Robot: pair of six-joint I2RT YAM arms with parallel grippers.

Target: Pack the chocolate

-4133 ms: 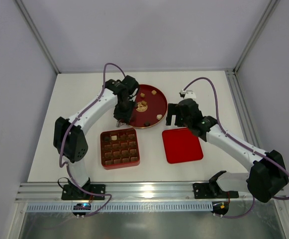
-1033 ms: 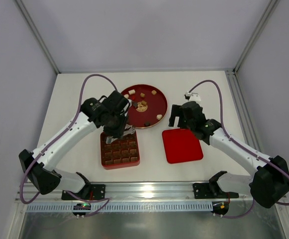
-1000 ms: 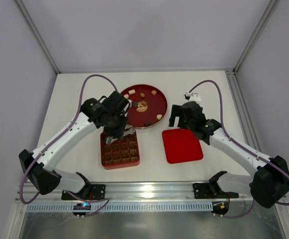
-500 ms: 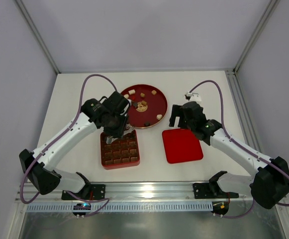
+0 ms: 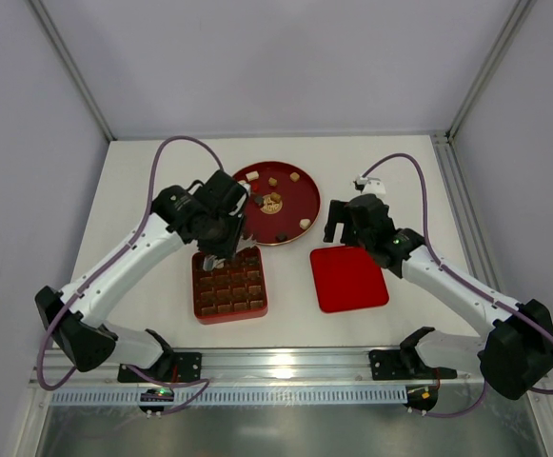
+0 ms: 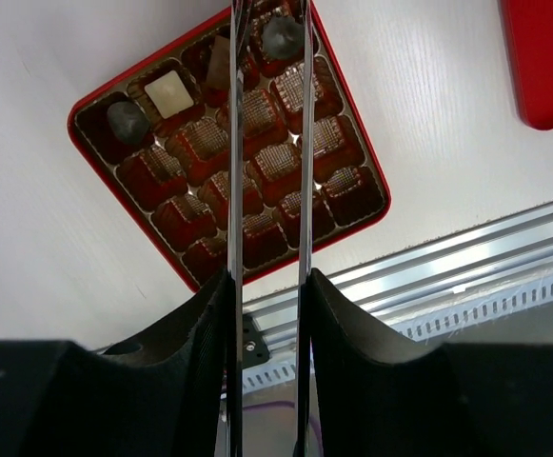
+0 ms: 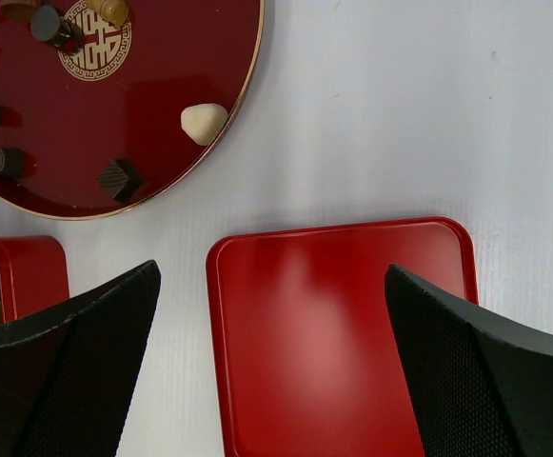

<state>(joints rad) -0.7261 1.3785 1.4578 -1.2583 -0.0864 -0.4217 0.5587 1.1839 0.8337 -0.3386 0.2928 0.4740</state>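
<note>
The square red tray point(image 5: 197, 286) lies in front of my left arm. Chocolate fills its back row in the left wrist view: a dark rounded piece point(image 6: 126, 120), a cream square point(image 6: 169, 93), a brown piece point(image 6: 220, 63) and a dark rounded piece point(image 6: 282, 38) in the corner cell. My left gripper point(image 5: 227, 249) hovers over that corner, its thin blades apart, open, the dark piece resting in its cell below them. Several more pieces sit on the round red plate point(image 5: 300, 190), among them a cream one point(image 7: 204, 122). My right gripper point(image 7: 271, 269) is open wide above the flat red lid point(image 7: 343, 333).
The lid point(image 5: 349, 278) lies right of the tray, the plate behind both. An aluminium rail point(image 5: 286, 362) runs along the near table edge. Enclosure walls and frame posts bound the white table on three sides. Purple cables loop over both arms.
My left gripper has risen a little and drawn back-left from the tray's back right corner, its blades slightly wider. The right arm has stayed still.
</note>
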